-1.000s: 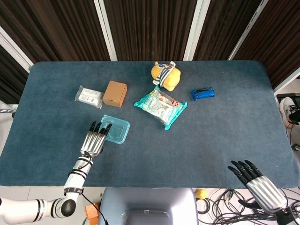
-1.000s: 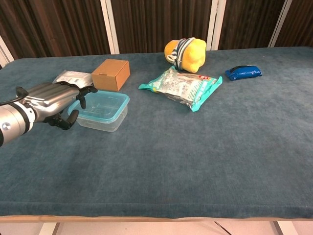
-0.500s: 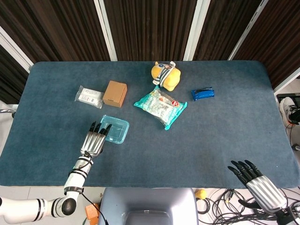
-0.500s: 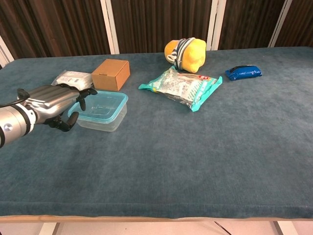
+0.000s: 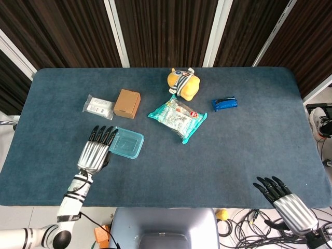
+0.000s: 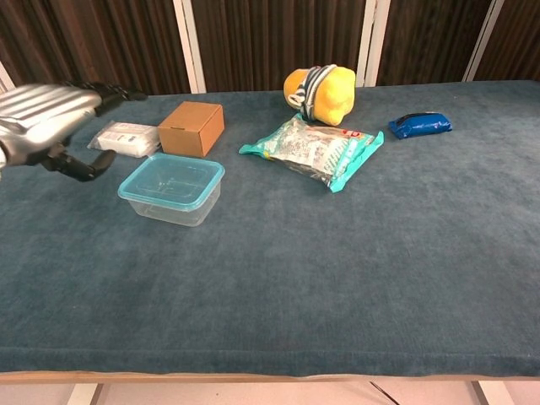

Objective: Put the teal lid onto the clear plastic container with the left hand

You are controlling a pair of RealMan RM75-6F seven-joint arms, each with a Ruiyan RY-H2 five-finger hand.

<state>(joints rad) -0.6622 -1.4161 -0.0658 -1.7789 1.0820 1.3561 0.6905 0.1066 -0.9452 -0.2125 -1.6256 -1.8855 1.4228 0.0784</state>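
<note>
The head view looks steeply down from above the near edge, taking in the whole tabletop (image 5: 233,155). The chest view sits lower and nearer, facing 12 o'clock across the same tabletop (image 6: 337,270).

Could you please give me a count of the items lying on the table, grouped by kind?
Lidded plastic containers: 1, clear container with teal lid
Cardboard boxes: 1
Plush toys: 1
Sealed packets: 3, teal snack bag, blue packet, clear white packet
Total: 6
</note>
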